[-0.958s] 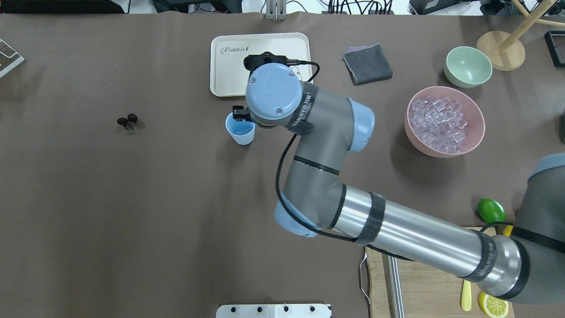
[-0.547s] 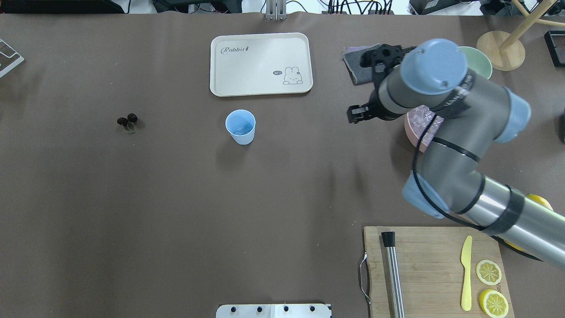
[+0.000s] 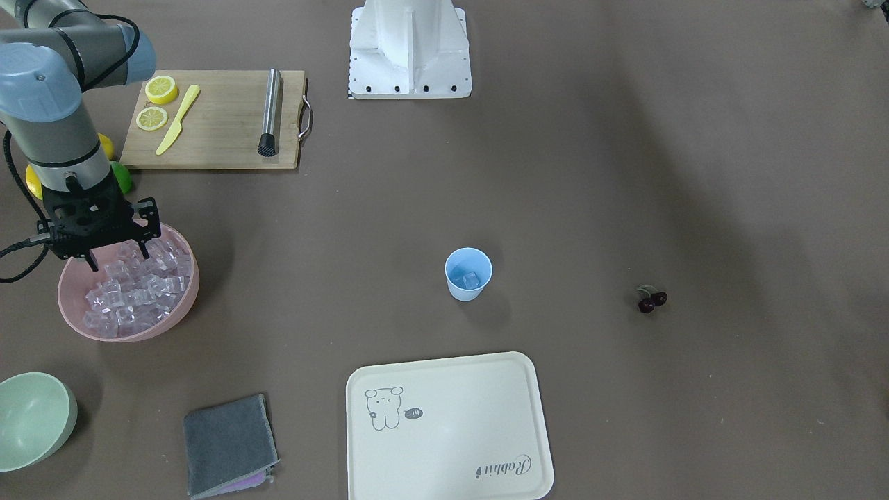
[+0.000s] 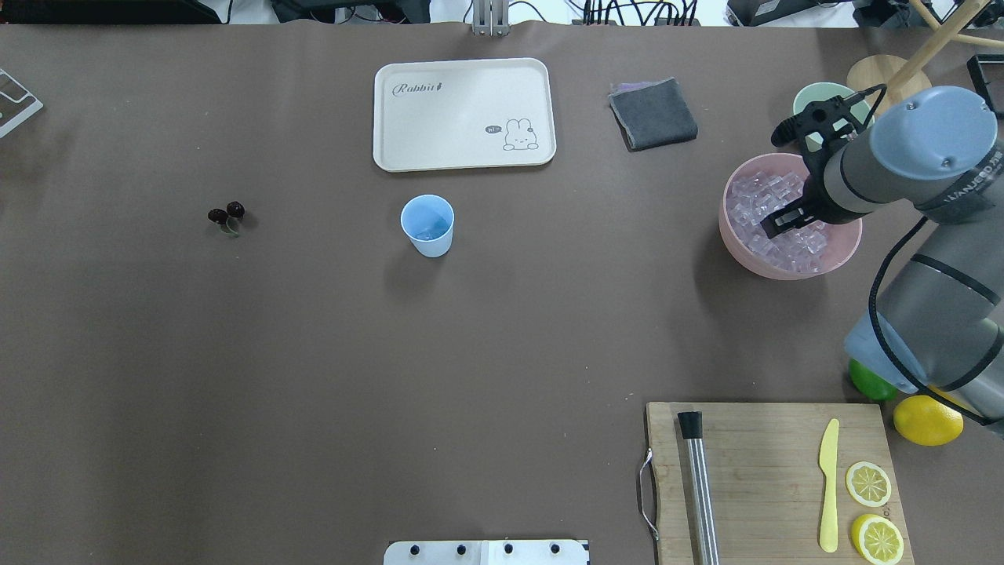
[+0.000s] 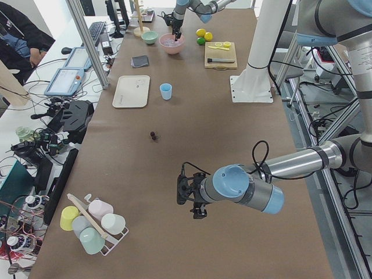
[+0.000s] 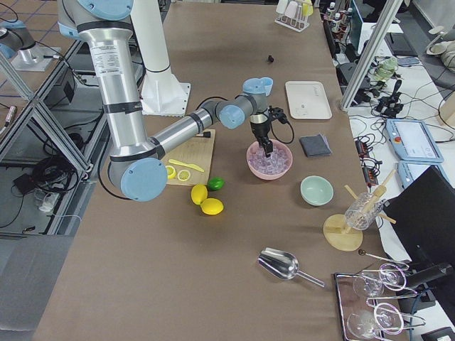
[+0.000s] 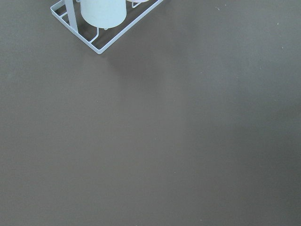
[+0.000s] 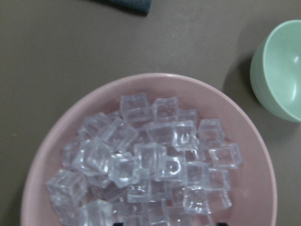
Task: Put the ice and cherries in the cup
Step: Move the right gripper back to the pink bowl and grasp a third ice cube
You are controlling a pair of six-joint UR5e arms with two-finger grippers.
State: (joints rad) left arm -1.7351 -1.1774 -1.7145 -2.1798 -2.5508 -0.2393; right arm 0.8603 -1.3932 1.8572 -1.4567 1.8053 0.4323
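Note:
The light-blue cup (image 4: pixel 427 225) stands mid-table, in front of the tray, and holds one ice cube (image 3: pixel 471 279). The cherries (image 4: pixel 226 213) lie alone on the table far to the cup's left; they also show in the front view (image 3: pixel 651 299). My right gripper (image 3: pixel 118 258) is open and empty. It hangs just above the ice cubes (image 8: pixel 150 160) piled in the pink bowl (image 4: pixel 736 245). My left gripper (image 5: pixel 195 204) shows only in the exterior left view, high over bare table far from the cup. I cannot tell if it is open or shut.
A cream tray (image 4: pixel 463 114), a grey cloth (image 4: pixel 653 114) and a pale green bowl (image 4: pixel 808 106) sit at the back. A cutting board (image 4: pixel 753 479) with lemon slices, a yellow knife and a metal rod lies front right. A lime (image 4: pixel 867 384) and lemon (image 4: pixel 928 420) are beside it.
My right arm has swung right, from over the cup to over the pink bowl of ice. An ice cube lies in the cup. The cherries and cup have not moved.

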